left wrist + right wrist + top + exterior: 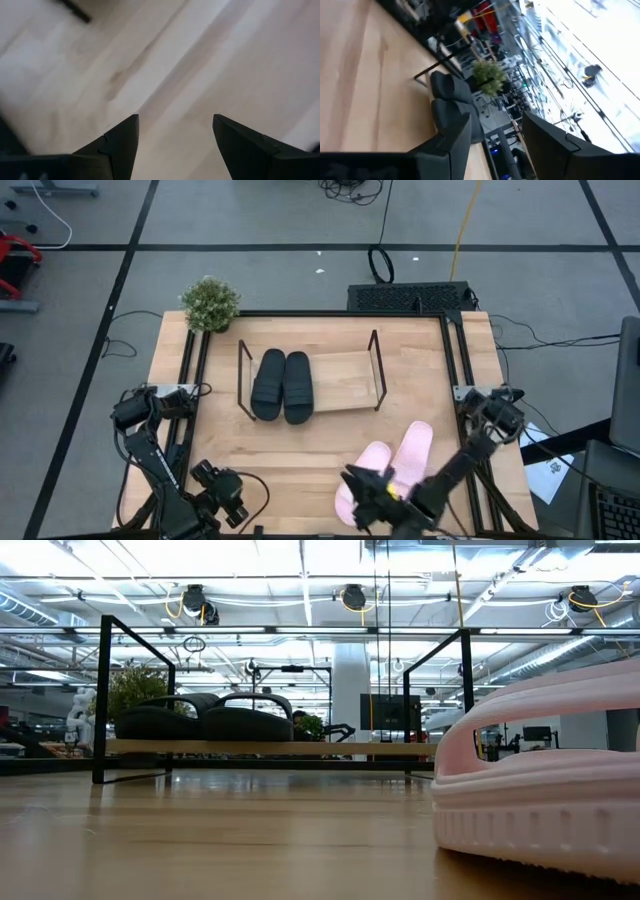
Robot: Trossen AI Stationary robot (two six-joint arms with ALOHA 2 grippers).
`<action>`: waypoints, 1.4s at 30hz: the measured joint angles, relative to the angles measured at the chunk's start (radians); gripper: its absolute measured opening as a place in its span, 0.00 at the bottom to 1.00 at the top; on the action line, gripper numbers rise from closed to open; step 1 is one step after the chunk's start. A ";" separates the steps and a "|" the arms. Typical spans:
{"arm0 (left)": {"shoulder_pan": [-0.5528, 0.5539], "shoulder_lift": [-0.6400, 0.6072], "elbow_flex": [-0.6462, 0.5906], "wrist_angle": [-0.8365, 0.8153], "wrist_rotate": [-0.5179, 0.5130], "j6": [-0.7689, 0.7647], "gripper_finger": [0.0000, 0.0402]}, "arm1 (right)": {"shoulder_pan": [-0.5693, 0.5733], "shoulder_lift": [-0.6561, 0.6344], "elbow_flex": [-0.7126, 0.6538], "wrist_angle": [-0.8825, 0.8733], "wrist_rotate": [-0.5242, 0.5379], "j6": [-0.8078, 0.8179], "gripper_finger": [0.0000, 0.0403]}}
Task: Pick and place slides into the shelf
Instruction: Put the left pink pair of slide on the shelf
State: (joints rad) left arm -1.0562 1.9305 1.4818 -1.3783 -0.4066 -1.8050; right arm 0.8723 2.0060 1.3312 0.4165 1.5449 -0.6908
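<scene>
The shelf [378,370] stands mid-table. Two black slides [282,385] rest sole-down, side by side, on the left half of its wooden base; the low view shows them [205,720] there too. Two pink slides [412,448] lie sole-down on the table at the near right, and one fills the low view's right side [540,790]. My right gripper [357,482] hangs open over the nearer pink slide [372,460], pointing level toward the shelf, with nothing between its fingers [495,117]. My left gripper [225,492] is open over bare table at the near left [175,120].
A small potted plant [210,302] stands at the table's far left corner. The right half of the shelf's wooden base [345,375] is bare. Black frame rails [452,360] run along the table's left and right sides. A dark box [410,297] sits past the far edge.
</scene>
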 joint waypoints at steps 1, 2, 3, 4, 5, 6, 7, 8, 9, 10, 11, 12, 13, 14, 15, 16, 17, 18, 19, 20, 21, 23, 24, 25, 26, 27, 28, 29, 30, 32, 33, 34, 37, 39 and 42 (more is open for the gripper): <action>0.000 0.000 0.000 0.017 -0.013 0.012 0.62 | 0.024 0.000 0.000 0.036 0.019 -0.017 0.42; 0.001 0.000 0.000 0.035 -0.027 0.022 0.62 | 0.047 0.000 0.000 0.070 0.026 -0.038 0.42; 0.003 0.000 0.000 0.053 -0.042 0.035 0.62 | 0.070 0.000 0.000 0.108 0.026 -0.055 0.42; 0.005 0.000 0.000 0.072 -0.060 0.053 0.62 | 0.092 0.000 0.000 0.153 0.026 -0.073 0.42; 0.008 0.000 0.000 0.092 -0.084 0.074 0.62 | 0.114 0.000 0.000 0.204 0.026 -0.094 0.42; 0.011 0.000 0.000 0.114 -0.113 0.105 0.62 | 0.135 0.000 0.000 0.261 0.026 -0.117 0.42; 0.015 0.000 0.000 0.138 -0.147 0.142 0.62 | 0.155 0.000 0.000 0.317 0.026 -0.146 0.42; 0.022 0.000 0.000 0.166 -0.182 0.189 0.62 | 0.174 0.000 0.000 0.356 0.026 -0.169 0.42; 0.030 0.000 0.000 0.207 -0.218 0.249 0.62 | 0.192 0.000 0.000 0.384 0.026 -0.189 0.42; 0.042 0.000 0.000 0.255 -0.246 0.316 0.62 | 0.207 0.000 0.000 0.403 0.026 -0.202 0.42; 0.056 0.000 0.000 0.307 -0.267 0.393 0.62 | 0.221 0.000 0.000 0.416 0.026 -0.210 0.42; 0.071 0.000 0.000 0.366 -0.279 0.480 0.62 | 0.233 0.000 0.000 0.428 0.026 -0.211 0.42; 0.088 0.000 0.000 0.433 -0.284 0.567 0.62 | 0.244 0.000 0.000 0.437 0.026 -0.208 0.42; 0.107 0.000 0.000 0.504 -0.284 0.659 0.62 | 0.253 0.000 0.000 0.441 0.026 -0.198 0.42; 0.127 0.000 0.000 0.574 -0.282 0.752 0.62 | 0.262 0.000 0.000 0.440 0.026 -0.183 0.42; 0.146 0.000 0.000 0.640 -0.275 0.842 0.62 | 0.269 0.000 0.000 0.440 0.026 -0.166 0.42; 0.166 0.000 0.000 0.705 -0.266 0.928 0.62 | 0.276 0.000 0.000 0.440 0.026 -0.152 0.42; 0.186 0.000 0.000 0.766 -0.254 1.008 0.62 | 0.282 0.000 0.000 0.440 0.026 -0.141 0.42; 0.205 0.000 0.000 0.819 -0.243 1.084 0.62 | 0.288 0.000 0.000 0.440 0.026 -0.134 0.42; 0.223 0.000 0.000 0.867 -0.228 1.152 0.62 | 0.294 0.000 0.000 0.440 0.026 -0.132 0.42; 0.239 0.000 0.000 0.914 -0.214 1.215 0.62 | 0.300 0.000 0.000 0.440 0.026 -0.132 0.42; 0.269 0.000 0.000 0.995 -0.184 1.311 0.62 | 0.309 0.000 -0.001 0.440 0.026 -0.130 0.42; 0.283 0.000 0.000 1.027 -0.166 1.351 0.62 | 0.313 0.000 -0.001 0.440 0.026 -0.130 0.42; 0.295 0.000 0.000 1.055 -0.146 1.384 0.62 | 0.318 0.000 -0.001 0.440 0.026 -0.130 0.42; 0.305 0.002 0.000 1.082 -0.132 1.413 0.62 | 0.321 0.000 -0.001 0.439 0.026 -0.131 0.42; 0.314 0.007 0.000 1.112 -0.117 1.440 0.62 | 0.322 0.000 -0.001 0.439 0.026 -0.131 0.42; 0.320 0.014 0.000 1.140 -0.102 1.470 0.62 | 0.324 0.000 -0.001 0.440 0.026 -0.131 0.42; 0.323 0.023 0.000 1.168 -0.093 1.500 0.62 | 0.325 0.000 -0.001 0.439 0.026 -0.131 0.42; 0.326 0.037 0.000 1.199 -0.076 1.527 0.62 | 0.327 0.000 -0.001 0.439 0.026 -0.132 0.42; 0.329 0.065 0.000 1.248 -0.057 1.579 0.62 | 0.327 0.000 -0.001 0.439 0.026 -0.140 0.42; 0.327 0.078 0.000 1.260 -0.056 1.602 0.62 | 0.327 0.000 -0.001 0.439 0.026 -0.143 0.42; 0.327 0.089 0.000 1.278 -0.056 1.624 0.62 | 0.327 0.000 -0.001 0.439 0.026 -0.145 0.42; 0.325 0.117 0.000 1.305 -0.080 1.684 0.62 | 0.327 0.000 -0.001 0.439 0.026 -0.162 0.42; 0.333 0.137 0.000 1.319 -0.088 1.716 0.62 | 0.326 0.000 -0.001 0.439 0.026 -0.165 0.42; 0.351 0.161 0.000 1.360 -0.084 1.767 0.62 | 0.321 0.000 -0.001 0.439 0.026 -0.166 0.42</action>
State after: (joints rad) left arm -0.7050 2.0917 1.4818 -0.0183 -0.4902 -0.0381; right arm 1.1929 2.0064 1.3304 0.8558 1.5707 -0.8570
